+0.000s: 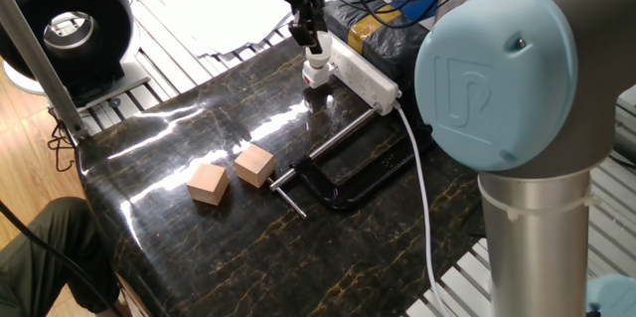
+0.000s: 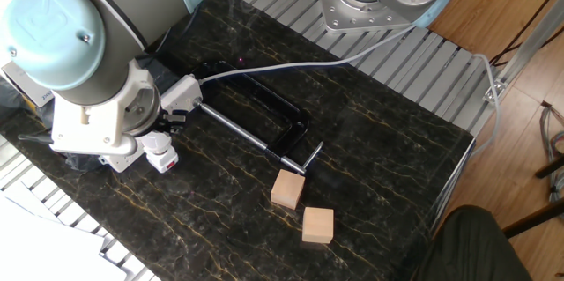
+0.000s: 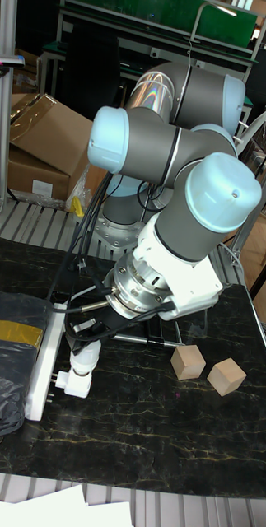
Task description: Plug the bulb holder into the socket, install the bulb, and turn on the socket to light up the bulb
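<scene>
Tall fixed view gives you the clearest look at the grasp: the gripper (image 3: 90,338) is clenched on the bulb holder (image 3: 81,372), which hangs tilted with its plug end just beside the near end of the socket (image 3: 44,362); you cannot tell from here whether they touch. One fixed view shows what that view does not: the bulb holder (image 1: 317,71) has a red mark low on its side, and the socket (image 1: 365,76) runs away toward its thick white cable (image 1: 419,173). On the big blue joint cap (image 1: 494,69) nearest that camera you can read the embossed "UR" emblem. The other fixed view also shows the red mark on the bulb holder (image 2: 161,156), but the arm's wrist hides the gripper fingers there. Two wooden cubes (image 1: 231,175) sit side by side on the dark marble table (image 1: 199,128), well apart from the socket, with a black C-clamp (image 1: 343,173) lying between. No other writing is legible to you.
</scene>
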